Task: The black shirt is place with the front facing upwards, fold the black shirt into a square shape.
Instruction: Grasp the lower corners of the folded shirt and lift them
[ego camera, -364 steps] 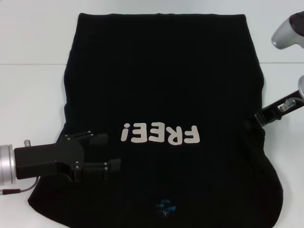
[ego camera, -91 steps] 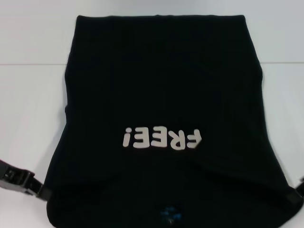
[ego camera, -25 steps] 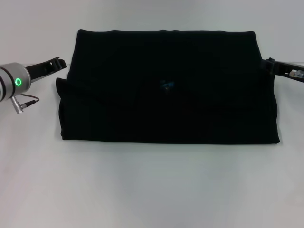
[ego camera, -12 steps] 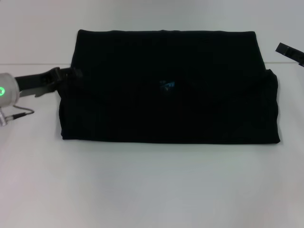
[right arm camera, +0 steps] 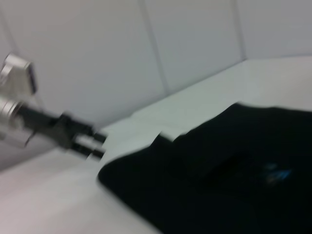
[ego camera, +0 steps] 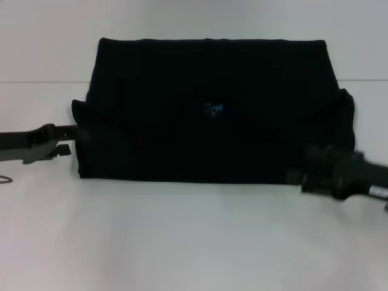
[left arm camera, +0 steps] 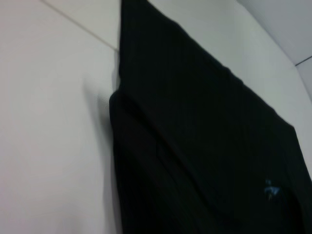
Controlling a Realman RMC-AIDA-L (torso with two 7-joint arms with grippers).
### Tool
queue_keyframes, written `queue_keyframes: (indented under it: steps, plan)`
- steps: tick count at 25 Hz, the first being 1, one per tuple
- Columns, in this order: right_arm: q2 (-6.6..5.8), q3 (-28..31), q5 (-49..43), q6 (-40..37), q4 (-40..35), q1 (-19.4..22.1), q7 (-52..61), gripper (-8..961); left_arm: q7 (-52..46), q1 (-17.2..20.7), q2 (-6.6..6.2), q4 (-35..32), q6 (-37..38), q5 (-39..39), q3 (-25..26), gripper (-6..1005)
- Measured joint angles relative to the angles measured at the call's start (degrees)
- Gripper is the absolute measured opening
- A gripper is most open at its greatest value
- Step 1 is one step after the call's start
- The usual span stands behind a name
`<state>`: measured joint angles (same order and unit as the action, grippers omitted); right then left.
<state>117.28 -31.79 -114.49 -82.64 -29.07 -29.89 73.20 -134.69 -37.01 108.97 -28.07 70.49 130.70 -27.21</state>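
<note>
Head view: black shirt [ego camera: 206,115] lies folded into a wide rectangle; squaring remains. Left gripper [ego camera: 63,138] and right gripper [ego camera: 297,176] are open.

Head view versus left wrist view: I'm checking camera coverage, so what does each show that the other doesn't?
Only the head view shows both grippers: the left gripper at the black shirt's left edge, the right gripper at its near right corner, plus the shirt's whole folded outline. Only the left wrist view shows the layered fold at the shirt's edge close up. Both show the shirt, its blue neck label and the white table.
</note>
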Motion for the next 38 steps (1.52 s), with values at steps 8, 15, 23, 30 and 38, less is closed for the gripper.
queue_keyframes:
  steps: [8,15,23,30,38]
  plan:
    - [2.31,-0.2,-4.7,0.6,1.7,-0.4,-5.7,924,-0.1,-0.2,1.32,0.0,-3.5,0.0,-4.9,710]
    - [2.30,-0.3,-4.7,0.5,1.8,-0.4,-5.6,923,-0.1,-0.4,1.67,0.2,-6.1,0.0,-5.5,699]
    - [2.33,-0.3,-4.7,0.6,1.9,-0.5,-5.3,921,0.1,-1.2,2.85,0.2,-7.6,0.0,-9.4,687]
    - [2.33,-0.2,-4.5,0.6,1.9,-0.5,-5.3,920,-0.1,-1.4,2.76,0.1,-6.6,-0.1,-11.4,677]
    - [2.33,0.3,-4.4,0.6,1.9,-0.6,-5.2,919,-0.1,-1.9,2.43,0.2,-6.6,-0.1,-13.0,510]
